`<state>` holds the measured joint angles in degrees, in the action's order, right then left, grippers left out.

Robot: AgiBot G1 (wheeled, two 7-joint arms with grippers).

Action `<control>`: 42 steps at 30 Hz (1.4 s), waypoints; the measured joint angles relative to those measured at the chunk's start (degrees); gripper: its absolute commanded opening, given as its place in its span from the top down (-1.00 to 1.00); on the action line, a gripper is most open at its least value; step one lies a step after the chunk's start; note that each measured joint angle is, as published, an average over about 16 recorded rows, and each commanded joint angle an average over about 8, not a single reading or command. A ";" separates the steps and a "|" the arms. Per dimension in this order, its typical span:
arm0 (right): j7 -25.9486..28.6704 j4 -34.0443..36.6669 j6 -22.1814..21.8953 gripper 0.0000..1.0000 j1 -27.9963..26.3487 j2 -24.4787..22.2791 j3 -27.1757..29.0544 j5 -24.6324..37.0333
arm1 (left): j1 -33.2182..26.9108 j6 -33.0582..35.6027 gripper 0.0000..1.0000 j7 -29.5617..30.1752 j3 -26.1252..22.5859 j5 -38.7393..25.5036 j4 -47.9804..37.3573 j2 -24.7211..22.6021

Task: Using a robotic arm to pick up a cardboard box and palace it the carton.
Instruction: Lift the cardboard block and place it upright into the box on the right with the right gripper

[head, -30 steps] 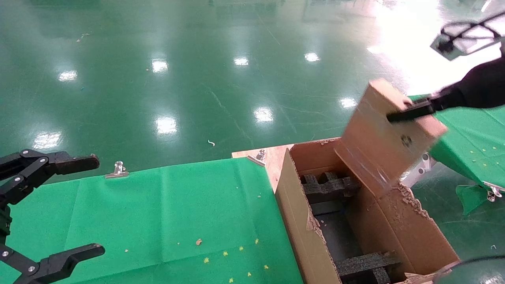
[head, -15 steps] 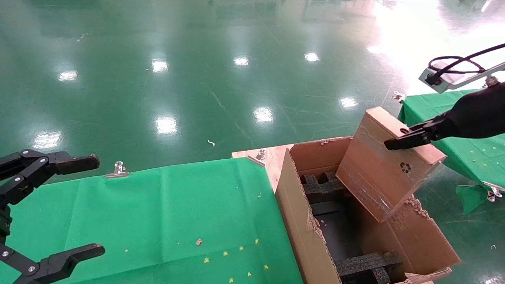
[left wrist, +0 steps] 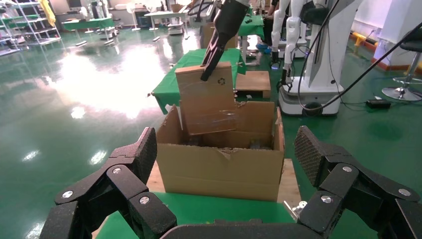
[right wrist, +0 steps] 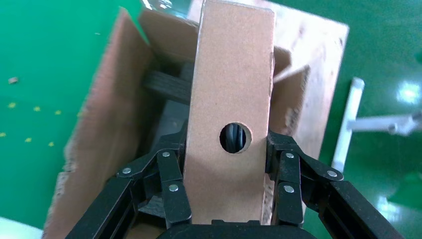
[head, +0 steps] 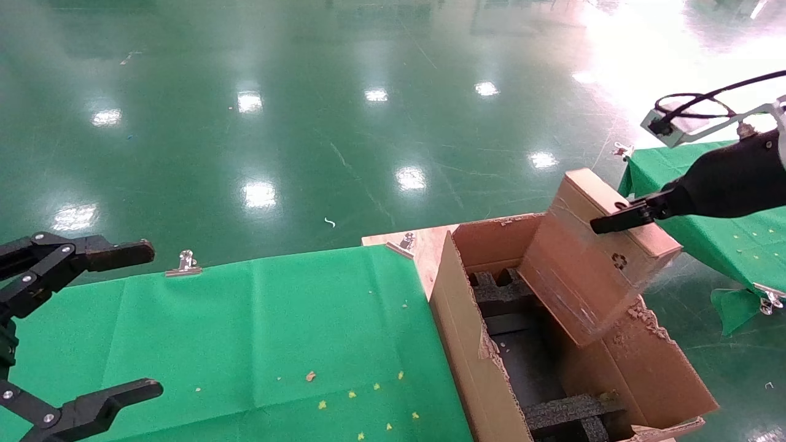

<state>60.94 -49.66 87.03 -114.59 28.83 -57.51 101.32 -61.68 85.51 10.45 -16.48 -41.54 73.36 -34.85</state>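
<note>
- Right gripper (right wrist: 226,199), black multi-link, pinching the small closed brown cardboard box (head: 589,261) by its two sides; round hole in the narrow face between the fingers (right wrist: 171,184).
- Box tilted, lower corner dipping into the large brown corrugated carton (head: 466,344) at its 1 o'clock end, above the black foam blocks (head: 506,291).
- Left gripper (head: 92,325) spread wide, idle over the green-clothed table (head: 258,331) at 9 o'clock.
</note>
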 measured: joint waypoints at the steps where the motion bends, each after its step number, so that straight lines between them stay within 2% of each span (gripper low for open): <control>1: 1.00 -0.49 -0.41 1.00 0.42 -0.12 -0.15 0.27 | 0.00 0.00 -1.00 0.00 0.00 0.00 0.00 0.00; 10: 9.71 -7.02 -4.97 1.00 5.08 -2.13 -1.48 3.09 | -0.02 -0.01 -1.00 -0.02 -0.04 0.02 -0.01 0.01; 19: 15.72 -12.91 -9.51 1.00 10.00 -4.50 -2.59 4.72 | -0.02 -0.02 -1.00 -0.04 -0.07 0.04 -0.01 0.02; 32: 20.94 -17.58 -15.29 1.00 16.14 -7.09 -4.01 5.59 | -0.03 -0.04 -1.00 -0.06 -0.11 0.07 -0.02 0.04; 42: 22.52 -19.12 -20.03 1.00 20.22 -8.21 -5.05 6.04 | -0.04 -0.05 -1.00 -0.08 -0.15 0.10 -0.02 0.06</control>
<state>83.46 -68.78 67.00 -94.37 20.62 -62.56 107.35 -61.73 85.46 10.38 -16.62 -41.44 73.34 -34.79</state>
